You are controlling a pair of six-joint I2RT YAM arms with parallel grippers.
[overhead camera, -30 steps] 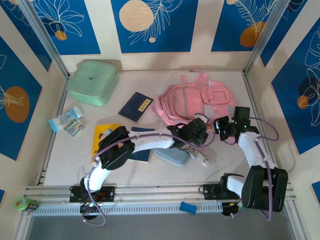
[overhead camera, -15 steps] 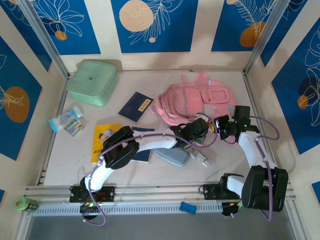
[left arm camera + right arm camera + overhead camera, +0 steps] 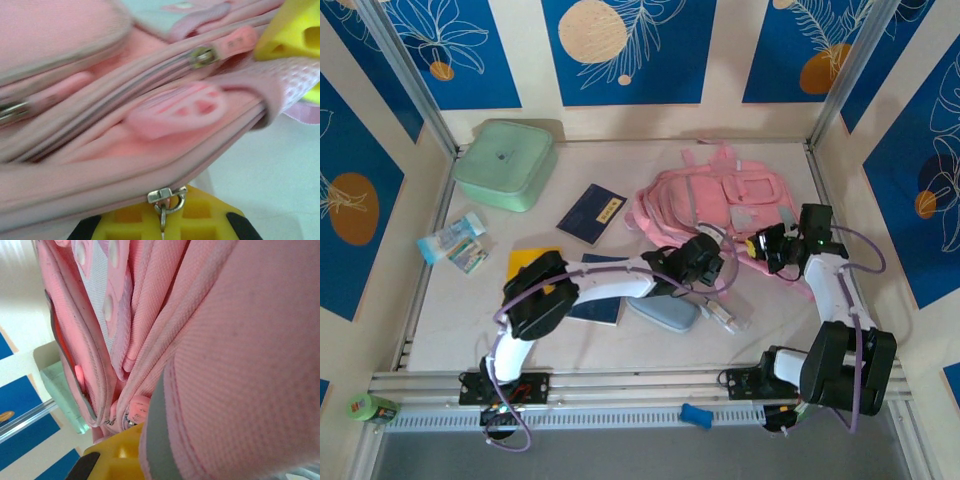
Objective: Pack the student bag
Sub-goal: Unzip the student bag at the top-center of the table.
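The student bag [image 3: 705,205], pink with grey strips, lies at the back right of the table. At its near edge, my left gripper [image 3: 712,260] is shut on the bag's metal zipper pull [image 3: 167,199]. In the left wrist view the pull hangs down into the seam between the yellow fingers [image 3: 200,222]. My right gripper [image 3: 761,246] is shut on the bag's lower right edge. In the right wrist view, pink fabric and a grey strip [image 3: 157,430] wrap over its yellow finger [image 3: 115,455]. A pink zipper tab [image 3: 134,409] shows beside that finger.
A mint-green box [image 3: 505,163] stands at the back left. A dark blue booklet [image 3: 591,213], a yellow book [image 3: 528,264], a blue notebook [image 3: 596,308], a grey-blue oval case [image 3: 663,312] and small packets [image 3: 456,242] lie on the table [image 3: 620,170].
My left gripper has closed onto the zipper pull and shifted slightly left. My right gripper has moved back and to the right with the bag's edge in it.
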